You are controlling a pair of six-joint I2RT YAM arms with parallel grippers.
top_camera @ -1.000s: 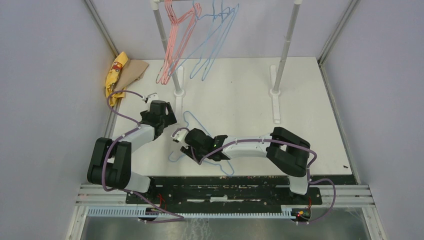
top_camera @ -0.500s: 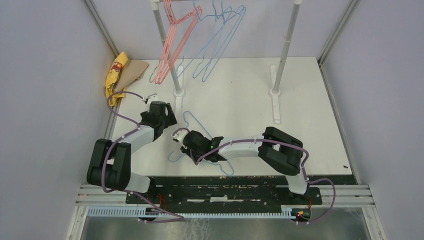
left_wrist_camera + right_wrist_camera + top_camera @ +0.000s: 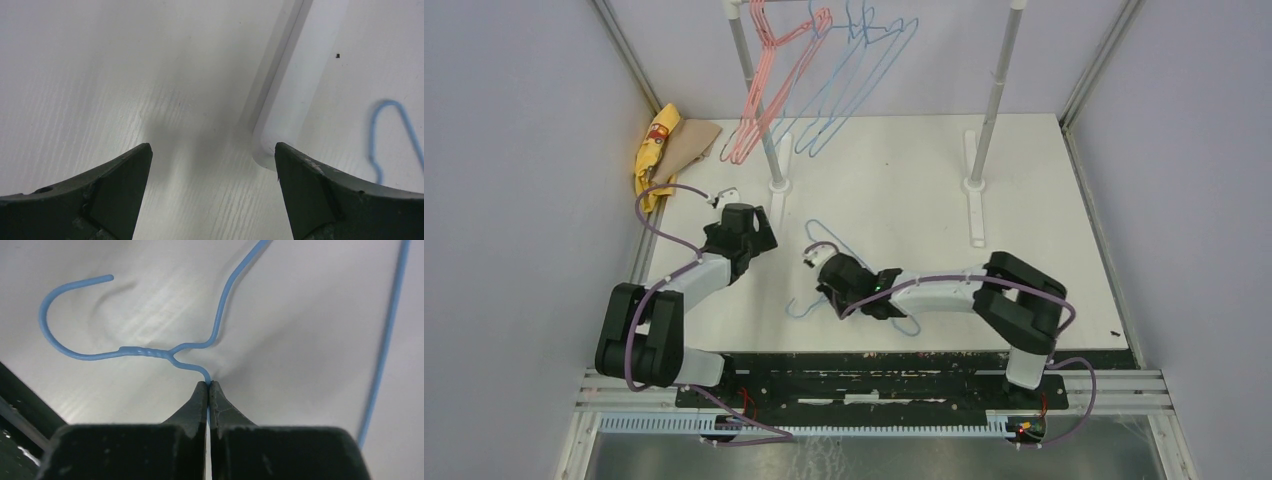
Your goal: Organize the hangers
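- Blue wire, thin and smooth: a hanger (image 3: pixel 137 351) lies flat on the white table (image 3: pixel 904 200), under the right arm at the near middle of it.
- The right pincer (image 3: pixel 208 385) is pressed together on this hanger, its dark tips nipping the wire just past the twisted neck, where one shoulder begins to bend away.
- Beyond the tips the neck is wound in tight coils and runs into a rounded open hook; a long straight side of the same wire crosses the right of the wrist view.
- The left pincer (image 3: pixel 211 150) stands wide apart, holding and touching nothing, above the faintly grained tabletop.
- Between its matte, scuffed fingers shows the rounded end of a flat white foot (image 3: pixel 292 95); the hanger's shoulder end curls just to the right.
- At the far side, pink hangers (image 3: pixel 776 88) and pale blue hangers (image 3: pixel 861 85) hang tilted from a rail between two grey posts (image 3: pixel 994 100), pink to the left.
- A crumpled yellow cloth (image 3: pixel 654 145) lies at the table's far left edge.
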